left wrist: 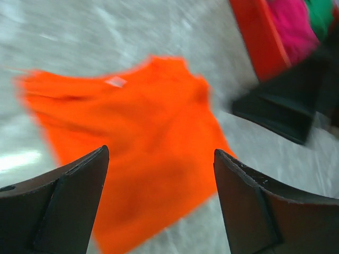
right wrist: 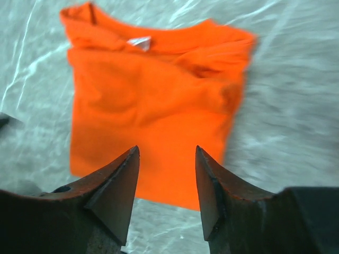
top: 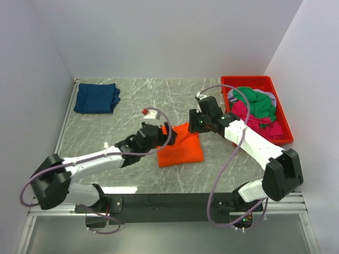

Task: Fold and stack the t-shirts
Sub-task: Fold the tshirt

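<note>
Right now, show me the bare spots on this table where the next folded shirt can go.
Widest bare stretch: far centre of the table, between the navy shirt and the red bin. A narrower strip lies between the orange shirt and the near rail. Crowded: around the orange shirt's far edge, where the left end effector and right end effector hover open.
</note>
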Robot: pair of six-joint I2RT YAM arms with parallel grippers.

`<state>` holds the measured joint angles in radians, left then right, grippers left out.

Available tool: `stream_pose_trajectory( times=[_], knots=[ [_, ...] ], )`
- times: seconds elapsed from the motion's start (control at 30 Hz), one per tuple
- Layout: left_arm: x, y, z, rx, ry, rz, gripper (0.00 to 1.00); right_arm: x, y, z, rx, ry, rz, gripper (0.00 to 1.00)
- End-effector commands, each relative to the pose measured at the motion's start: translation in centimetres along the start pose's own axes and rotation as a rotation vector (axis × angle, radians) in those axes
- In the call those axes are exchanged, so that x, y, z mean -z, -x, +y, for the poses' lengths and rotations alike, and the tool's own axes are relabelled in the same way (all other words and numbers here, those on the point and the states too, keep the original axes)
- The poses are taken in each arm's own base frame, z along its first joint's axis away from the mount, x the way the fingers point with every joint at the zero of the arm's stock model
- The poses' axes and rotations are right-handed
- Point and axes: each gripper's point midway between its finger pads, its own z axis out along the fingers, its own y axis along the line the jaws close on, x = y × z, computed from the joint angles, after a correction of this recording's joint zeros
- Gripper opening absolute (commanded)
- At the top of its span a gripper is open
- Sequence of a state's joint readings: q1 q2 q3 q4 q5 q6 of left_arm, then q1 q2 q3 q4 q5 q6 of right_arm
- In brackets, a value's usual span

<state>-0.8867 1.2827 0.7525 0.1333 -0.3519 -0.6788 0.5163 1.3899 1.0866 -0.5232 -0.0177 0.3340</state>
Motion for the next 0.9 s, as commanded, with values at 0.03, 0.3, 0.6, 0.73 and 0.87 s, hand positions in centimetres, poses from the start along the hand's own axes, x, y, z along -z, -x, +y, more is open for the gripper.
stream_pose_trajectory(
  times=[0.03,0.3,0.6,0.73,0.87],
  knots=[
    [-1.0,-3.6,-6.4,0.010,-0.188,0.047,0.85,-3.3,-2.0,2.3,0.009,0.138,0.102,0.53],
    [-4.4,-9.8,-8.9,-0.032,-0.261,0.145,0.86,-8.0,-3.8,0.3,0.004,0.036,0.219,0.52],
    [-4.3,-16.2,-3.7,-0.067,-0.179,0.270,0.86,-11.0,-2.8,-3.6,-0.030,-0.121,0.242,0.52],
    [-3.4,-17.7,-2.5,-0.060,-0.169,0.301,0.86,-11.5,-1.9,-5.1,-0.042,-0.159,0.237,0.52],
    [-2.8,-18.4,-2.5,-0.076,-0.164,0.315,0.86,-11.8,-0.9,-5.5,-0.047,-0.162,0.223,0.52]
  ],
)
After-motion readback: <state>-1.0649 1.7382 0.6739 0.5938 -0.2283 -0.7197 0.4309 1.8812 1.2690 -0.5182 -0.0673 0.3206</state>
